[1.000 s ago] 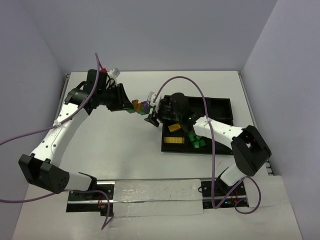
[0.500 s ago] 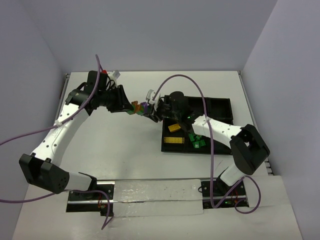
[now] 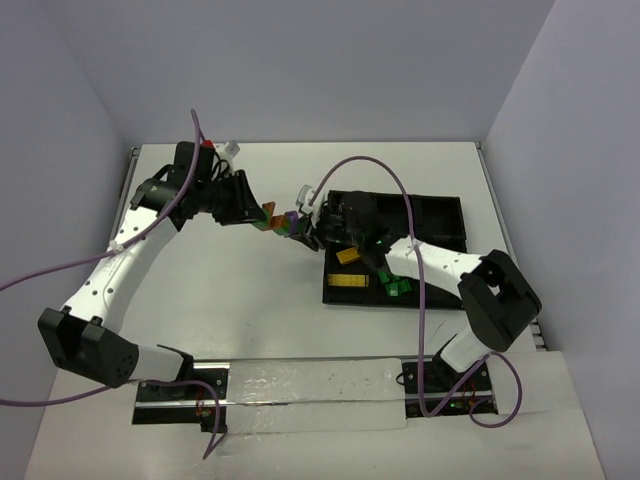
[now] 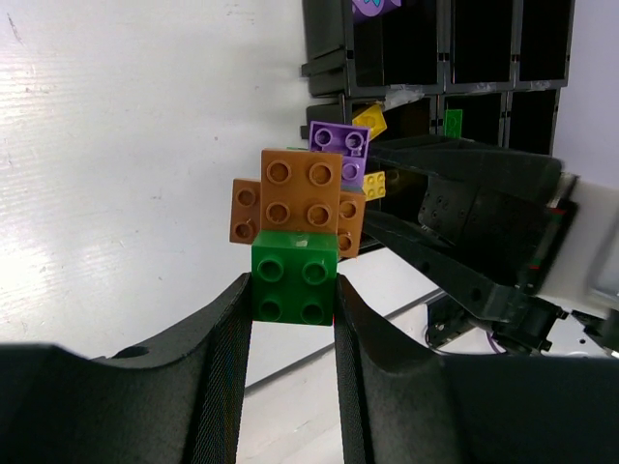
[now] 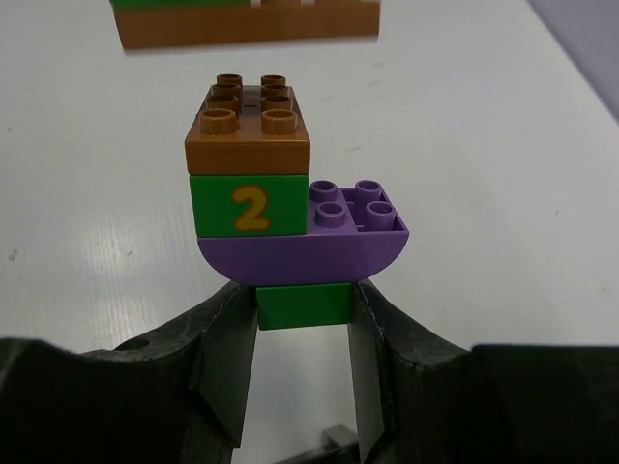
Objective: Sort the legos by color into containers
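My left gripper (image 3: 258,216) (image 4: 293,295) is shut on a green brick (image 4: 295,277) that carries orange bricks (image 4: 300,198), held above the table left of the tray. My right gripper (image 3: 303,230) (image 5: 305,311) is shut on the green bottom brick (image 5: 305,304) of a stack: a purple curved brick (image 5: 305,256), a green "2" brick (image 5: 250,205) and an orange brick (image 5: 249,130) on top. The two clusters face each other closely (image 3: 280,222); in the right wrist view a small gap separates them. The black compartment tray (image 3: 440,215) lies to the right.
The tray holds yellow bricks (image 3: 348,256) and green bricks (image 3: 395,287) in its near compartments, and a purple brick (image 4: 372,8) in another. Grey walls bound the table at the back and sides. Purple cables loop over both arms.
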You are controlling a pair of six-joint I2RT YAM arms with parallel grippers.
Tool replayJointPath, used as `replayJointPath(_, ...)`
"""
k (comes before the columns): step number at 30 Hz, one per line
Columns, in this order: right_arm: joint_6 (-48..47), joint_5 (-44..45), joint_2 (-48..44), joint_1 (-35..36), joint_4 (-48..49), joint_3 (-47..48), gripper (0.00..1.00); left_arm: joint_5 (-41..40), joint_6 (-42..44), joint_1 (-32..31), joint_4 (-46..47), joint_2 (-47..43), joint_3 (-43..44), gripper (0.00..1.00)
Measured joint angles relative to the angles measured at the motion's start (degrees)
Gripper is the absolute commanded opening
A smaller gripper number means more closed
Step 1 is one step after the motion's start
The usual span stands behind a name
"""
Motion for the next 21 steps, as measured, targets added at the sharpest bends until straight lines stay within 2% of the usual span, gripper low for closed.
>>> replayJointPath(8,1.86,2.14,-1.36,0.00,0.42,-6.94,0.00,-0.02,0.02,0.06,0.02,-0.02,0.00,0.00)
replayJointPath(14,2.94,2.83,-2.97,0.00,0.81,-7.46,0.00,-0.46,0.02,0.44,0.04,0.06,-0.02,0.00)
replayJointPath(17,2.95,2.88,-3.42,0.00,0.81,-7.43,0.00,-3.87,-0.03,0.97,0.02,0.40,0.01,0.00)
replayJointPath(21,3.17,3.21,-3.48,0.01,0.78,-7.43,0.00,-14.99,-1.35,1.49,-0.11,5.34,0.76,0.00)
